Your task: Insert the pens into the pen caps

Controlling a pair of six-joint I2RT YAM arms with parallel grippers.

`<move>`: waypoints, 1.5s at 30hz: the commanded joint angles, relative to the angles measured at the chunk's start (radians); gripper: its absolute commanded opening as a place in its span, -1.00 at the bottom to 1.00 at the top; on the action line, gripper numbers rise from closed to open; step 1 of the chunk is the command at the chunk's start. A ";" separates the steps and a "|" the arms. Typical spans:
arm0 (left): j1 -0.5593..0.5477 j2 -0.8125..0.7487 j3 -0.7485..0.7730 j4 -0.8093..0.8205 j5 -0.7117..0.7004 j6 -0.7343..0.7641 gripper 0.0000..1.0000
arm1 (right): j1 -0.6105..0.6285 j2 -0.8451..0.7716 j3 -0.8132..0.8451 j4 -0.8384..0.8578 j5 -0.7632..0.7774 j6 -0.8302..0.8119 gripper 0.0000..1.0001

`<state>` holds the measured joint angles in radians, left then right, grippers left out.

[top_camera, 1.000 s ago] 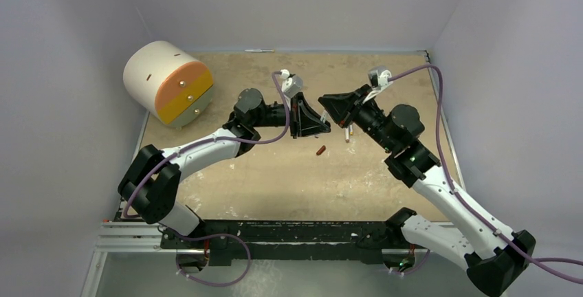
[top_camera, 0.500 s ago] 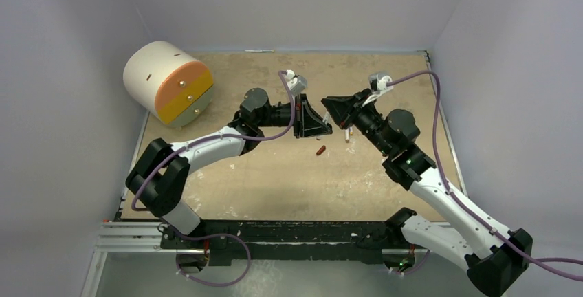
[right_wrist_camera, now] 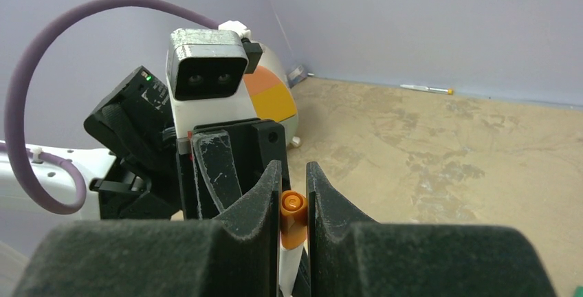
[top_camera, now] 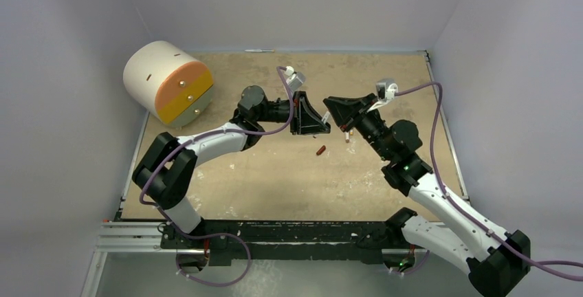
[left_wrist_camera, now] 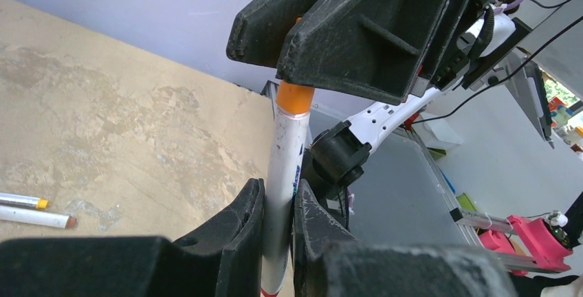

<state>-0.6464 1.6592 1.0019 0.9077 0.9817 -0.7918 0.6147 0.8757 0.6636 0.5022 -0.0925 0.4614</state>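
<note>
Left wrist view: the left tool is clamped on a white pen, whose top end meets the orange cap pinched in the right tool. To seat it well, I judge both arms should line up on one axis and press straight together, without twisting. Two spare pens lie on the stained tan counter. Beyond are lilac walls and a cream-and-orange drum.
</note>
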 commanded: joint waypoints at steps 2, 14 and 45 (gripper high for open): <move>0.105 -0.040 0.193 0.223 -0.480 -0.007 -1.00 | 0.075 0.030 -0.108 -0.308 -0.383 0.088 -1.00; 0.094 -0.038 0.222 0.165 -0.517 0.099 -1.00 | 0.152 0.085 -0.162 -0.171 -0.392 0.209 -1.00; 0.171 -0.020 0.381 0.104 -0.486 0.105 -1.00 | 0.274 0.134 -0.197 -0.350 -0.226 0.185 -1.00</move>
<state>-0.5701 1.6718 1.1542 0.6323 1.0645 -0.5907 0.7162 0.9394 0.6086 0.6437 0.1432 0.5514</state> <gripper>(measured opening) 0.180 0.155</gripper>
